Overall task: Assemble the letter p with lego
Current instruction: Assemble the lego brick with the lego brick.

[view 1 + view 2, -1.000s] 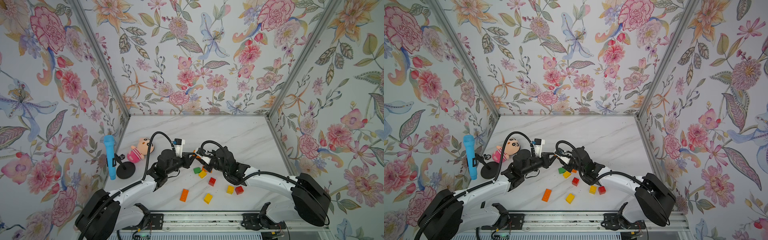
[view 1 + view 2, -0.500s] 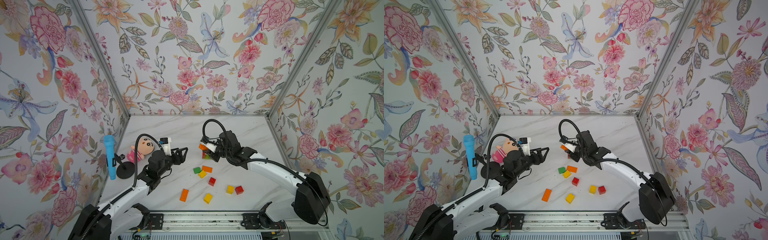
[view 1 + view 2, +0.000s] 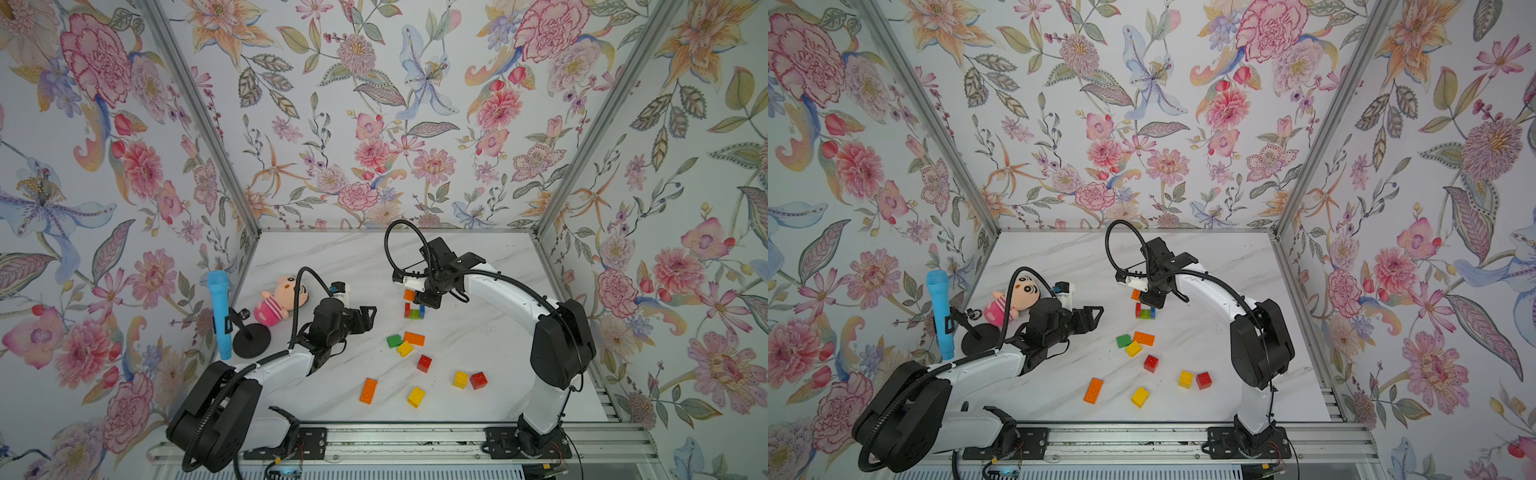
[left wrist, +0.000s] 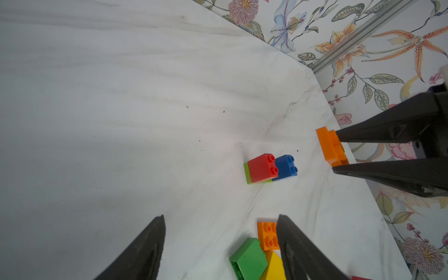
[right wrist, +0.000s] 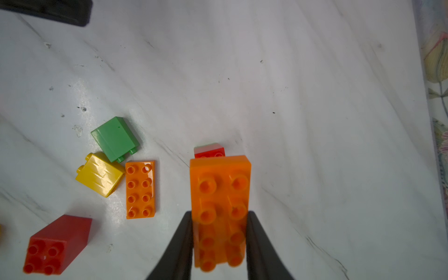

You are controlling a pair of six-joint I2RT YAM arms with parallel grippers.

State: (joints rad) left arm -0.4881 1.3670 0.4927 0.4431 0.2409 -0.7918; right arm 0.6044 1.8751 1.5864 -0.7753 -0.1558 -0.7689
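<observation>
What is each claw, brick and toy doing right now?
Left claw: open, holding nothing.
Right claw: shut on a brick.
Long orange plastic brick: gripped at one end.
Red, blue and green plastic bricks: joined together.
Second long orange plastic brick: loose, studs up.
Green square plastic brick: loose, on its side.
Yellow plastic brick: loose, on its side.
Pink plush doll: lying down.
Blue toy microphone: upright in stand.

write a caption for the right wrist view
Right gripper holds a long orange brick near a green brick, yellow brick, second orange brick and red brick.
</observation>
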